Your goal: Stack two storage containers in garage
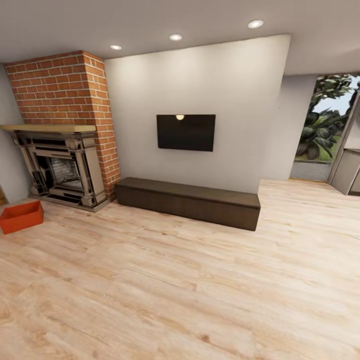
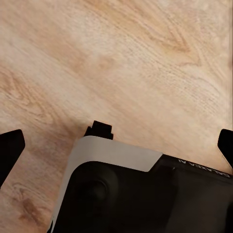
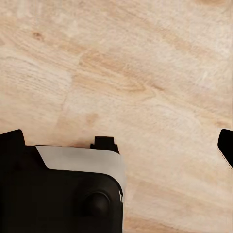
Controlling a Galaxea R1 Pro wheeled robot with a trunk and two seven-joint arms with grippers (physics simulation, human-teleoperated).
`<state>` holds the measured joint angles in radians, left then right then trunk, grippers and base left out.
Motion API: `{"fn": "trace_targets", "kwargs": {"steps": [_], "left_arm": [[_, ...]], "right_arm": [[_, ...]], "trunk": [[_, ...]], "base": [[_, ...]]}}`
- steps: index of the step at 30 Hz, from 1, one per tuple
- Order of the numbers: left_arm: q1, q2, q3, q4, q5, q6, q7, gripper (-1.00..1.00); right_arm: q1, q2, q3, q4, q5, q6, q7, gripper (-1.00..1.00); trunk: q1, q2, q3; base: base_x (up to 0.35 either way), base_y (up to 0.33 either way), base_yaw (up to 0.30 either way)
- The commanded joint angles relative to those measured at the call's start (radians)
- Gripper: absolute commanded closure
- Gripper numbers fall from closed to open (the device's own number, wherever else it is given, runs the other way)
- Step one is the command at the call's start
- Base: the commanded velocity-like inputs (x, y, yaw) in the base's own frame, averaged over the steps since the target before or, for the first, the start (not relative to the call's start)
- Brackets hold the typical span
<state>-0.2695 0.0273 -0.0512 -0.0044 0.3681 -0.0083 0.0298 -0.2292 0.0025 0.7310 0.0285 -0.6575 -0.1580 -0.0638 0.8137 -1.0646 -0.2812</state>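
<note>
One orange-red open-top rectangular plastic bin (image 1: 21,216) stands on the light wood plank floor (image 1: 190,290) at the far left, just in front of the ornate dark fireplace (image 1: 59,167) under the red brick chimney (image 1: 65,90); its inside looks empty. A long low dark-brown bench (image 1: 190,202) lies along the wall below the black wall-mounted TV (image 1: 186,132). Wide floor is open between. The left gripper (image 2: 116,145) and the right gripper (image 3: 116,141) both hang over planks, fingers spread wide, holding nothing.
</note>
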Motion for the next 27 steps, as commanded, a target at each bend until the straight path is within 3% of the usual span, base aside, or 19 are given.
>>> {"fn": "trace_targets", "kwargs": {"steps": [1,27], "left_arm": [[0.0,0.0,-0.006,0.0,0.006,-0.001,0.002,-1.0],[0.0,0.0,-0.005,0.0,0.007,-0.001,0.002,-1.0]], "right_arm": [[-0.001,0.001,0.007,0.002,-0.005,-0.004,-0.001,-1.0],[-0.001,0.001,0.008,0.002,-0.005,-0.004,-0.001,-1.0]], "trunk": [[0.001,-0.001,-0.001],[0.001,-0.001,-0.001]], "base": [[0.321,0.0,0.0],[0.321,0.0,0.0]]}}
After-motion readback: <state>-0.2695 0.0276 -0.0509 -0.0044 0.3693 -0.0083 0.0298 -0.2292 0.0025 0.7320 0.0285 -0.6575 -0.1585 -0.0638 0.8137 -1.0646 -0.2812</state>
